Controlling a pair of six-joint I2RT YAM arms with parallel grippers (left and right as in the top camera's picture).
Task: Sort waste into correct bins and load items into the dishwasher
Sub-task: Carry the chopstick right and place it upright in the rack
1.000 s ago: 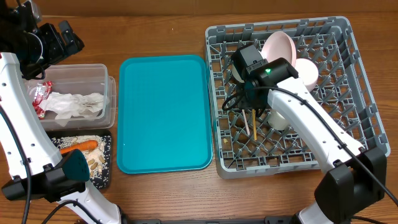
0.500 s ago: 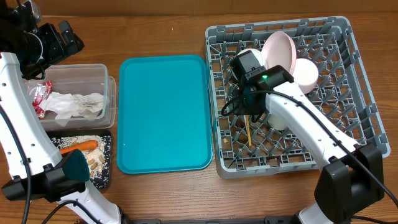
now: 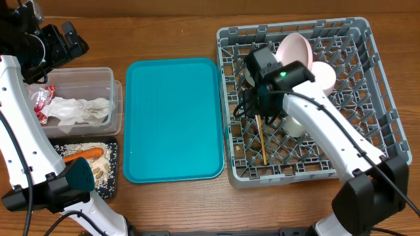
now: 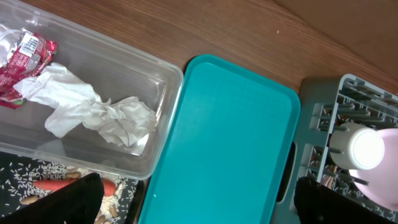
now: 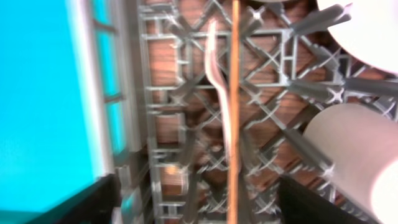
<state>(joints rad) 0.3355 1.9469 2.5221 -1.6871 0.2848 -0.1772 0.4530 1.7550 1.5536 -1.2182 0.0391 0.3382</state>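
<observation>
Overhead: A brown wood-grain table (image 3: 170,203) fills the view to every edge. A teal serving tray (image 3: 174,118) lies at centre. The grey rack (image 3: 387,98) stands to its right. Held in the rack are a pink plate (image 3: 293,52) on edge, a whitish bowl (image 3: 323,75), a white cup (image 3: 293,124) and a chopstick (image 3: 262,141) leaning upright in the grid. The right tool (image 3: 252,105) is held above the chopstick's upper end. On the left, a clear tub (image 3: 98,75) holds white napkins (image 3: 82,108) and a red wrapper (image 3: 42,99). Below it a black tray (image 3: 113,170) carries a carrot (image 3: 84,154) and rice bits (image 3: 98,172). The left tool (image 3: 65,40) is held near the tub's far corner.

Left wrist: The left tool's fingers (image 4: 74,199) are seen wide apart with nothing between them. The tub, the teal tray and a corner of the rack are seen below.

Right wrist: The right tool's fingers (image 5: 81,202) are spread wide. The chopstick runs between them, untouched, beside a white fork (image 5: 217,81) on the rack grid. Wood grain is visible through the lattice.
</observation>
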